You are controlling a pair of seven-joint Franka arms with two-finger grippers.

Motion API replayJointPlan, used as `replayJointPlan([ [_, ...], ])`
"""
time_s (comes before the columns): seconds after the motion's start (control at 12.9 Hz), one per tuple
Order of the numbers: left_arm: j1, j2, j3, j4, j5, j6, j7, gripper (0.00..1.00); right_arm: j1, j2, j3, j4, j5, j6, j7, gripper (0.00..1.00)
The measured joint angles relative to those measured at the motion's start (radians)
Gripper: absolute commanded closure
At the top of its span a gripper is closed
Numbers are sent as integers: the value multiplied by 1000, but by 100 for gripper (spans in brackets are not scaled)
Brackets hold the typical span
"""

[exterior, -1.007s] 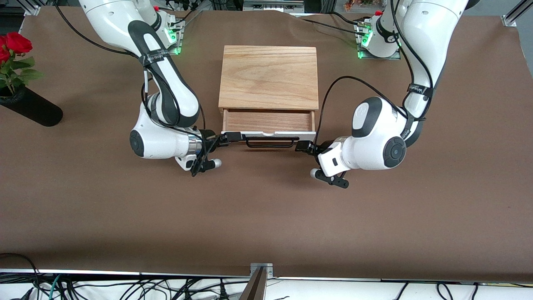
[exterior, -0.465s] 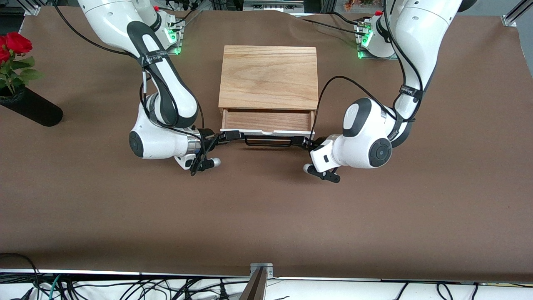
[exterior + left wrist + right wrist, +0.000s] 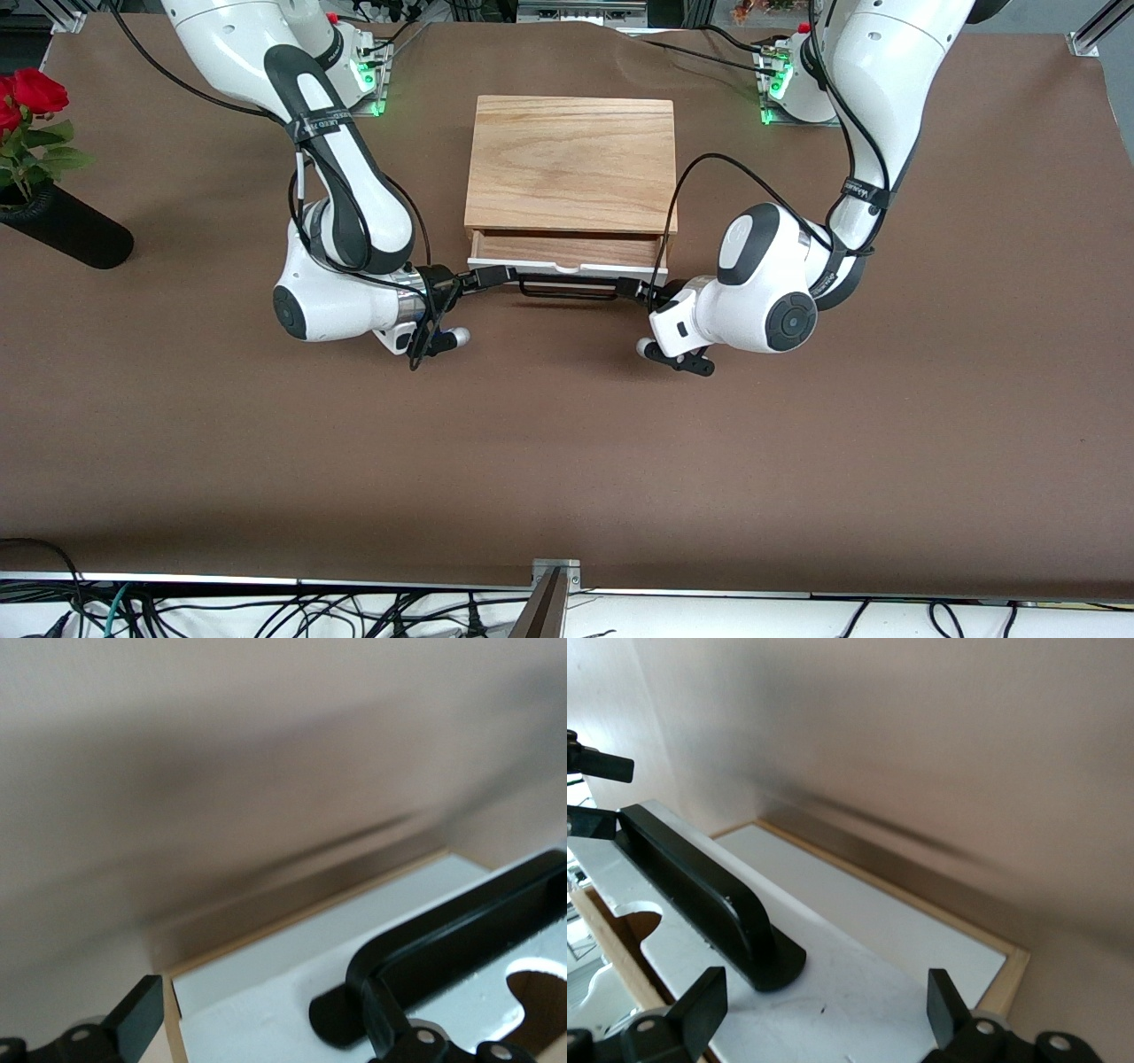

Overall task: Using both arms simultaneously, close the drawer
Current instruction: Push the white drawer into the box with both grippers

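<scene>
Drawer (image 3: 567, 257) is pushed in further than a second ago: the strip of reddish-brown wood showing inside is much thinner, and the white front panel (image 3: 567, 265) now sits near the oak casing (image 3: 571, 164) edge. It sits mid-table, opening toward the front camera. Both arms moved in with it. Right gripper (image 3: 485, 277) fingers are apart, straddling the panel's end by the black wire handle (image 3: 567, 290) toward the right arm's end. Left gripper (image 3: 640, 293) is also spread, pressed at the handle's other end; the left wrist view shows one finger (image 3: 133, 1019) clear of the panel corner. Judged: closing mostly done, a short even push remains; uneven pressure could skew the tray.
</scene>
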Motion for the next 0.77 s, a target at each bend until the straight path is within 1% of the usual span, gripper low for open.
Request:
replayJointPlan([
  [0.15, -5, -2, 0, 0, 0, -65, -2, 0, 0, -2, -5, -3, 0, -54, 9, 0],
  [0.31, -13, -2, 0, -4, 0, -92, -5, 0, 0, -6, -5, -9, 0, -87, 30, 0],
  [0.54, -14, -2, 1, -18, 0, -182, -11, 0, 0, -21, -5, -39, 0, -104, 38, 0],
  [0.77, -14, -2, 0, -21, 0, -193, -14, 0, 1, -24, -4, -64, 0, -108, 38, 0],
])
